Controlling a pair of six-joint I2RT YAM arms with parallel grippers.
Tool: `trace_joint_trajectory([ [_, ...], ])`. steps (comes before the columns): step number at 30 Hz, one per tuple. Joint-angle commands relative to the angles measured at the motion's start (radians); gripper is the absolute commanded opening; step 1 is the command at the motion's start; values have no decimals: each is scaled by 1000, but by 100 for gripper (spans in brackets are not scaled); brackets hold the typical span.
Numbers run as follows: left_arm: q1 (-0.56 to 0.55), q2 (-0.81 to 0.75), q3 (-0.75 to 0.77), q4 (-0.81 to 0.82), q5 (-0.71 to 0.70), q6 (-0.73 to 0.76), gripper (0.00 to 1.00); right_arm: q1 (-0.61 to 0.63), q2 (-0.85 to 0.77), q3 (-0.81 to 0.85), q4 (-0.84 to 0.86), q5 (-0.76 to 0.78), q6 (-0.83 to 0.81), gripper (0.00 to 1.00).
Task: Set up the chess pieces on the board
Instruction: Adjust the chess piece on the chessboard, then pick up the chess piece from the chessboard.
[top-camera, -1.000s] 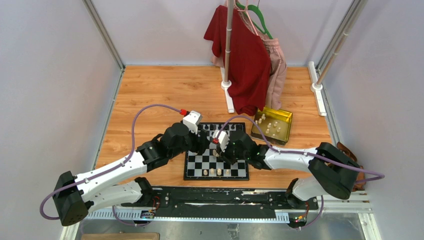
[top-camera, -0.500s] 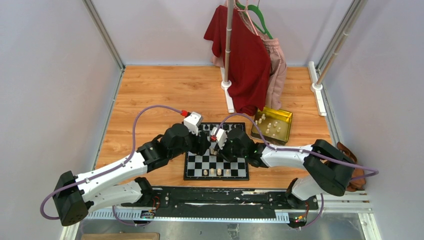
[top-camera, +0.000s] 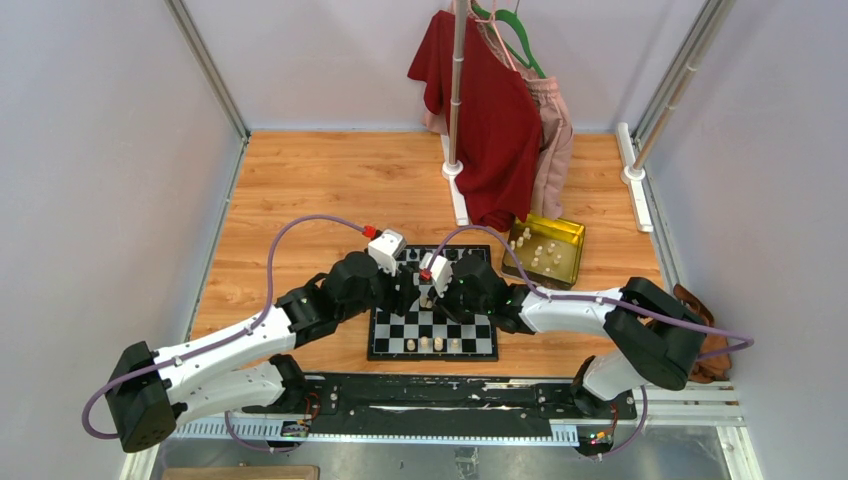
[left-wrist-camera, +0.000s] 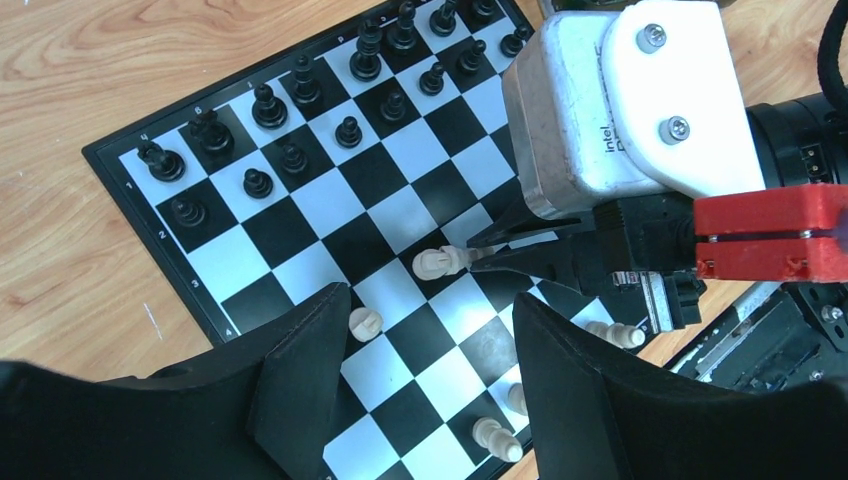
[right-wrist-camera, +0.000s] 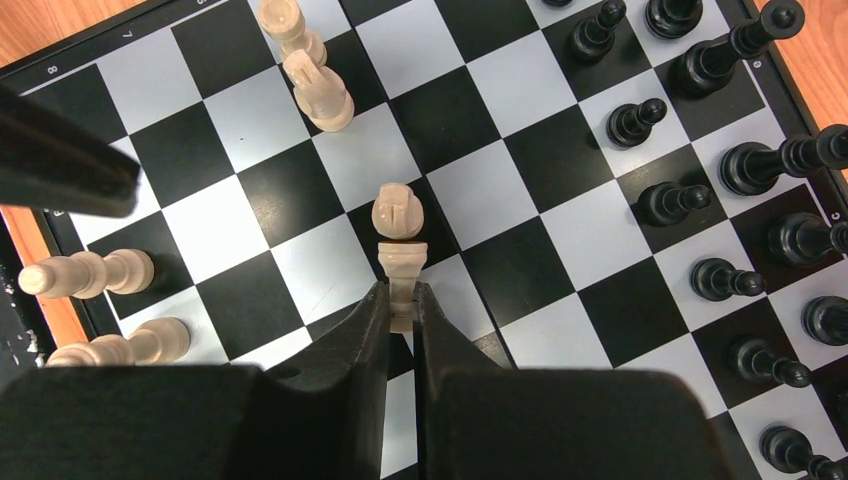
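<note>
Cream wooden chess piece (right-wrist-camera: 400, 265) sits pinched in your right fingers (right-wrist-camera: 368, 335) over the middle squares of the black-and-white checkered chessboard (right-wrist-camera: 590, 230); your left fingers (left-wrist-camera: 300, 385) stand spread beside it, grasping nothing.

You have the board (top-camera: 392, 330) lying on the counter (top-camera: 330, 185) just ahead of the arm bases, midway between them. Behind it and to the right sits the tin (top-camera: 572, 240), with loose chessmen (top-camera: 540, 255) inside. The clothes rack (top-camera: 457, 90) stands behind the board, and its garments (top-camera: 495, 120) hang beside the tin's far edge. On the board, the far chessmen (left-wrist-camera: 268, 105) stand in two rows along the far edge, and a few near chessmen (top-camera: 438, 343) line the near edge. Your left hand (left-wrist-camera: 430, 305) hangs over the board's left half. Your right hand (right-wrist-camera: 400, 295) is over the middle, pinching the held chessman (right-wrist-camera: 398, 215) above a central square.
</note>
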Motion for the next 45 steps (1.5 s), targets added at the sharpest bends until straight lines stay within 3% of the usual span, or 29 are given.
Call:
trace_joint_trajectory([
  [1,-14,-3,-6,40,10,7,66,-12,12,-1,-100,41,-1,0],
  [13,-37,71,3,61,64,42,68,-12,-48,1,-151,34,-7,0],
  [23,-45,63,16,52,19,37,67,-13,-88,-7,-181,44,-9,1],
  [33,-44,48,8,49,11,25,67,-12,-117,-17,-175,33,-4,32],
  [45,-45,43,5,54,14,22,67,-13,-109,-24,-174,33,5,34],
])
